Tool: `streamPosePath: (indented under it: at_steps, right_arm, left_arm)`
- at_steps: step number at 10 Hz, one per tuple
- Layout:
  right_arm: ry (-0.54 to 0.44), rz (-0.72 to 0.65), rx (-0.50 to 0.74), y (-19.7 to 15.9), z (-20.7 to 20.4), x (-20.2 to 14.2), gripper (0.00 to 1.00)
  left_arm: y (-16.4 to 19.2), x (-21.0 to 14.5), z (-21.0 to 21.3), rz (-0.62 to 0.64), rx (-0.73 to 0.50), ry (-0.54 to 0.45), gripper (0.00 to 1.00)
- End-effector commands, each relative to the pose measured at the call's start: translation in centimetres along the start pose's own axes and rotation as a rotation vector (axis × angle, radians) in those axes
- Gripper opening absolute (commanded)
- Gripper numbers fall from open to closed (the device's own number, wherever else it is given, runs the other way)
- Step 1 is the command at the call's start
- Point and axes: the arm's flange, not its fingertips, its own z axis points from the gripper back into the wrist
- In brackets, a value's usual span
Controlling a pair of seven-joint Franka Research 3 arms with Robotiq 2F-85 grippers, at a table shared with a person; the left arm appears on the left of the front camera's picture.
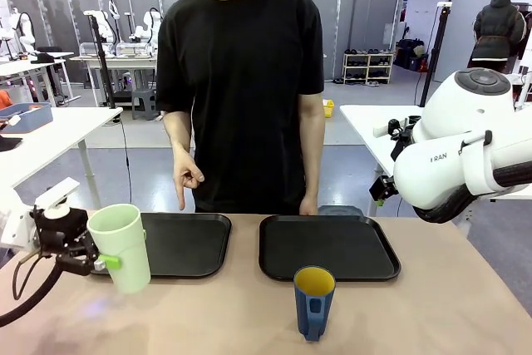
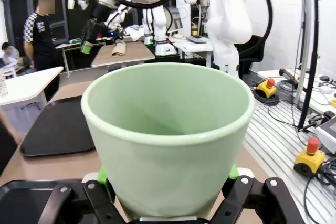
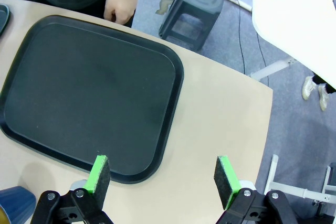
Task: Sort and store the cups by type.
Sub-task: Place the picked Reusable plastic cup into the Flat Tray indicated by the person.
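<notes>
My left gripper (image 1: 101, 260) is shut on the tall pale green tumbler (image 1: 122, 247), which leans slightly at the left tray's near left corner. In the left wrist view the tumbler (image 2: 168, 140) sits between the green pads (image 2: 102, 174) with its mouth toward the camera. The dark blue cup (image 1: 313, 301) with a yellow inside stands upright on the table, in front of the right tray (image 1: 328, 247). My right gripper (image 3: 163, 174) is open and holds nothing, high over that tray's (image 3: 89, 93) corner. The blue cup (image 3: 13, 203) shows at the lower left.
Two black trays lie side by side, the left tray (image 1: 187, 243) and the right one. The person stands at the far edge, one hand (image 1: 187, 179) pointing down toward the left tray and the other hand (image 3: 121, 3) at the right tray's far rim. A grey stool (image 3: 194, 3) stands beyond the table.
</notes>
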Motion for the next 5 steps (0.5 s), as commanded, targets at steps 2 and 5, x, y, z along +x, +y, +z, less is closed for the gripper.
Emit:
streamPosePath:
  at_steps: [2, 5]
  right_arm:
    - [0.001, 0.0, -0.002, -0.1, -0.1, 0.1, 1.0]
    - [0.001, 0.0, -0.002, -0.1, -0.1, 0.1, 1.0]
  left_arm:
    - [5.6, 0.9, 4.6, 0.01, 0.025, -0.024, 0.87]
    - [10.6, 2.0, 7.3, -0.009, 0.033, -0.027, 0.87]
